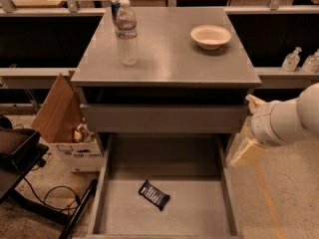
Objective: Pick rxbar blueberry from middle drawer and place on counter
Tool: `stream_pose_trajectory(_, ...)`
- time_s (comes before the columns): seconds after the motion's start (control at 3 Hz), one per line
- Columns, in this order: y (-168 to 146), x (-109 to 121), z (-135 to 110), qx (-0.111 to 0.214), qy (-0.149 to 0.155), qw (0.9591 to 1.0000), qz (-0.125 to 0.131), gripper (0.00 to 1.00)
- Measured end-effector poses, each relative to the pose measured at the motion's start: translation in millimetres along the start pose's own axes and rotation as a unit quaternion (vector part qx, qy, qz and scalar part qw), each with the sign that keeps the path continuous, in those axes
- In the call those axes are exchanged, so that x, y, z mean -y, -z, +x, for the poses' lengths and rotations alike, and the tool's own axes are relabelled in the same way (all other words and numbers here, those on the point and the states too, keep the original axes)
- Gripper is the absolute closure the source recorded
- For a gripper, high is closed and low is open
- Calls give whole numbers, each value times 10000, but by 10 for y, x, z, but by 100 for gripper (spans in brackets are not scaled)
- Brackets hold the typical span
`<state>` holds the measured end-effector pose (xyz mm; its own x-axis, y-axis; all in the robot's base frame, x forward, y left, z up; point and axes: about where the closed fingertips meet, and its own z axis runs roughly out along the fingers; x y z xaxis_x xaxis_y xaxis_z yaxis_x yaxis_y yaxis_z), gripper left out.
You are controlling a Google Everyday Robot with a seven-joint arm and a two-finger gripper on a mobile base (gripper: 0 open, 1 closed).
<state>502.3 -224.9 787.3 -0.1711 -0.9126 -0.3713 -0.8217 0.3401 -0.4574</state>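
The middle drawer (199,208) is standing pulled out at the bottom of the grey cabinet, showing its flat bare bottom. The rxbar blueberry (154,194) is lying flat inside this drawer, left of the drawer's centre and turned at a slant, touching neither side wall. The gripper (247,152) is hanging outside the drawer, just beyond its right wall and near its back corner, at the end of a thick white arm reaching in from the right. It is spread wide open, and it is holding nothing that shows. Above the drawer, another drawer front (164,118) is sticking out slightly. Higher still, the bench (169,54) is carrying a water bottle (127,34) above the drawer's left side and a pale bowl (211,36) above its right side. A cardboard box (60,113) is sitting on the floor left of the drawer.
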Motion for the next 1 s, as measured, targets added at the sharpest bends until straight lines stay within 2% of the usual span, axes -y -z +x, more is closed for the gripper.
stream_pose_trajectory(0.33,-328,-207,45,111,-145,9997,-134,0)
stream_pose_trajectory(1.0,-1572,-1119,377,438,-767,9938,-674,0)
